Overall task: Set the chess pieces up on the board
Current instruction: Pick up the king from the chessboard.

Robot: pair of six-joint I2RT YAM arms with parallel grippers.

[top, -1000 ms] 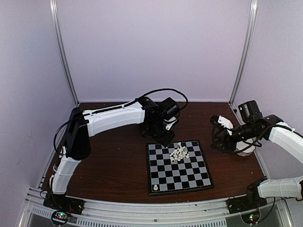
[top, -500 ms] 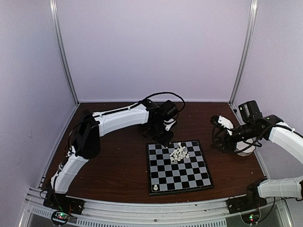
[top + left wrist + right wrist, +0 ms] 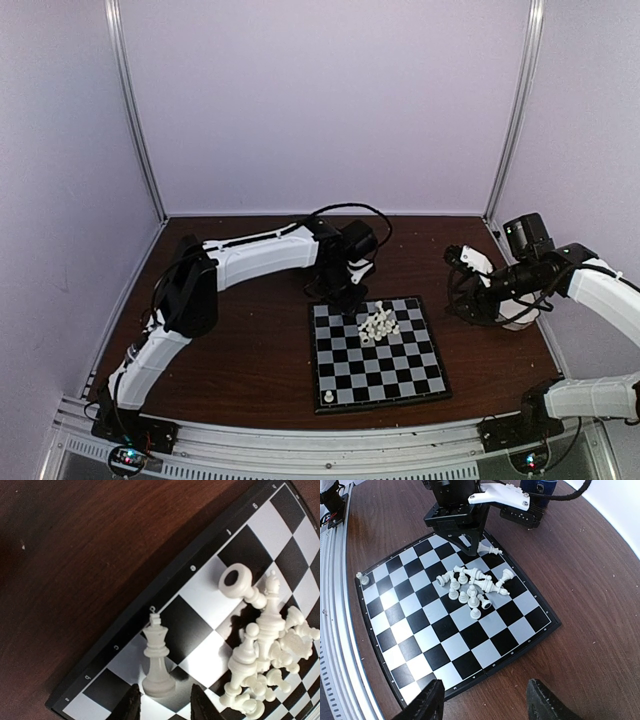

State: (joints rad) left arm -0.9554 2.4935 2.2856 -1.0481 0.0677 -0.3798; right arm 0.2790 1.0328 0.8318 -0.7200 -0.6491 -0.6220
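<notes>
Fingertips (image 3: 131,706) of left gripper (image 3: 165,707): parted, set either side of the base of a king (image 3: 156,655), with a gap showing on the 3 o'clock side (contact on the 9 o'clock side not confirmable). Nothing pinched as far as can be seen.

Location of king: near the far-left corner of board (image 3: 260,525), close to the border, apart from the heap (image 3: 265,650) of other chess pieces at 3 o'clock from it in left wrist view.

Long axis of king: from base between the fingertips toward 12 o'clock in left wrist view, crown pointing away from the gripper. Looks upright there but slanted in right wrist view, so treat its attitude as unsettled.

Judged next step: squeeze across the base or lower stem, at right angles to that axis. Keep the 3 o'clock finger clear of the heap.

On right gripper (image 3: 485,702): fingers wide apart, empty, held well off the board beyond its 3 o'clock edge in top view. Count the left arm as by far the nearer.

Lone pawn (image 3: 327,398): at the near-left corner, well apart from both grippers.
</notes>
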